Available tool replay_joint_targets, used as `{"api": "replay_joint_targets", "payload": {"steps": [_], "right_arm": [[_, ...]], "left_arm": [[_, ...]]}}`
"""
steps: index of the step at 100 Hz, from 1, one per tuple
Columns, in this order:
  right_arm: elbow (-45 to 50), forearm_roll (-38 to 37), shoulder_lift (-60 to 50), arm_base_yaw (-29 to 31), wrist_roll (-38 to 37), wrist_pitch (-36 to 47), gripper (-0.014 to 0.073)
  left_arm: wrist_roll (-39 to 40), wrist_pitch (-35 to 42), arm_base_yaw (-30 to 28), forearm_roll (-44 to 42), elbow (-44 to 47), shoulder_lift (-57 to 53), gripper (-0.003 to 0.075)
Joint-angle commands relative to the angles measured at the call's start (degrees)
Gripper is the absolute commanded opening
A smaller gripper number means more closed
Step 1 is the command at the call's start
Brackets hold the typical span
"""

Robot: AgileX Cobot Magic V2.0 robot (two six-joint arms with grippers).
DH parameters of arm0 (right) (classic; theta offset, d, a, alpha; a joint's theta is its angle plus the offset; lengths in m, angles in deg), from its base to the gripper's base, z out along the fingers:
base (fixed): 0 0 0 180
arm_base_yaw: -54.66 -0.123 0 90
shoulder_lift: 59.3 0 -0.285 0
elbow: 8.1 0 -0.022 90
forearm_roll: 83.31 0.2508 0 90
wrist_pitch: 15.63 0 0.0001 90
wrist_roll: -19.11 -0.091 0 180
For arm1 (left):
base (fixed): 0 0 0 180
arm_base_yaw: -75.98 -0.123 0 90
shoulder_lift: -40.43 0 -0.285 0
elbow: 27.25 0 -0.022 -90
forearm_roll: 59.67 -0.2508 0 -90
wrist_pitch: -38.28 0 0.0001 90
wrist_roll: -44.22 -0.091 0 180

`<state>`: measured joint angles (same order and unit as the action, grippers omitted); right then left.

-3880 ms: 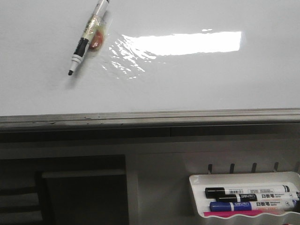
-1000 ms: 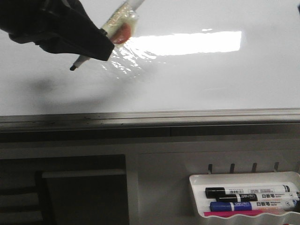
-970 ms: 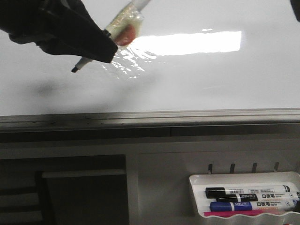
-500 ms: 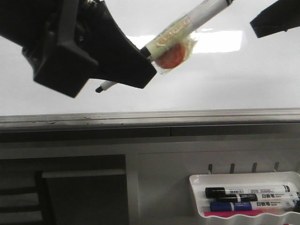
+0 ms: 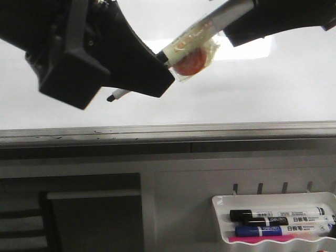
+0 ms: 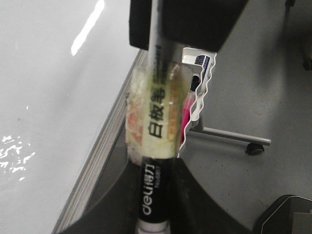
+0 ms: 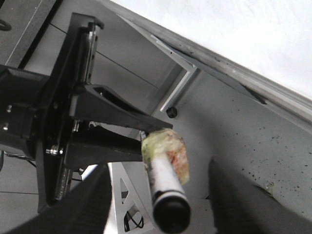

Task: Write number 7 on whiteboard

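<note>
The left tool (image 5: 157, 68) grips the marker (image 5: 197, 37) near its tip; its rear end lies between the right tool's (image 5: 239, 21) open fingers, above the whiteboard (image 5: 252, 89).

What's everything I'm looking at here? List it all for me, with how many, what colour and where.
whiteboard: one, glossy white with a grey frame along its near edge, filling the upper part of the front view; no writing visible.
held marker: one, white barrel with black printing, wrapped in yellowish tape with an orange-red blob, lifted off the board between the two arms.
marker tray: one, white, below the board at the lower right.
tray markers: three clearly seen, two with black caps and one with a blue cap, lying in the tray; a pink item lies beneath them.
left gripper: black, closed on the marker near its tip end.
right gripper: black, at the marker's rear end, fingers either side of it.
</note>
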<state>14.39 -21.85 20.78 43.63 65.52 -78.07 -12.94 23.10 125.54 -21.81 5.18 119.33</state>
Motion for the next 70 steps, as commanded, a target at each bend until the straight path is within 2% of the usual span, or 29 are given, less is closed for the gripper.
{"api": "replay_joint_targets", "payload": {"steps": [1, 13, 32, 49, 55, 62, 70], "right_arm": [[-2.0, 3.6, -0.1, -0.1, 1.3, -1.3, 0.029], [-2.0, 3.9, 1.0, -0.1, 2.6, -1.5, 0.0202], [-2.0, 5.2, 1.3, -0.1, 6.1, -2.0, -0.0072], [-2.0, 5.2, 1.3, -0.1, 6.1, -2.1, -0.0062], [-2.0, 5.2, 1.3, -0.1, 6.1, -2.1, -0.0062], [-2.0, 5.2, 1.2, -0.1, 6.1, -1.5, -0.0057], [-2.0, 4.9, 0.4, -0.1, 6.2, -0.7, -0.0049]], "left_arm": [[0.3, 3.2, 0.4, 0.3, -1.8, -1.6, -0.002], [0.3, 3.6, 0.4, 0.2, -1.8, -1.6, -0.002], [0.3, 3.7, 0.4, 0.0, -1.8, -1.6, -0.002], [0.3, 3.7, 0.4, 1.3, -1.8, -1.6, -0.0018], [0.4, 3.8, 0.3, 3.8, -1.8, -1.6, 0.0008], [0.5, 3.8, -0.5, 6.7, -1.8, -1.8, 0.009], [0.5, 4.0, -1.9, 9.4, -1.8, -2.3, 0.0242]]}}
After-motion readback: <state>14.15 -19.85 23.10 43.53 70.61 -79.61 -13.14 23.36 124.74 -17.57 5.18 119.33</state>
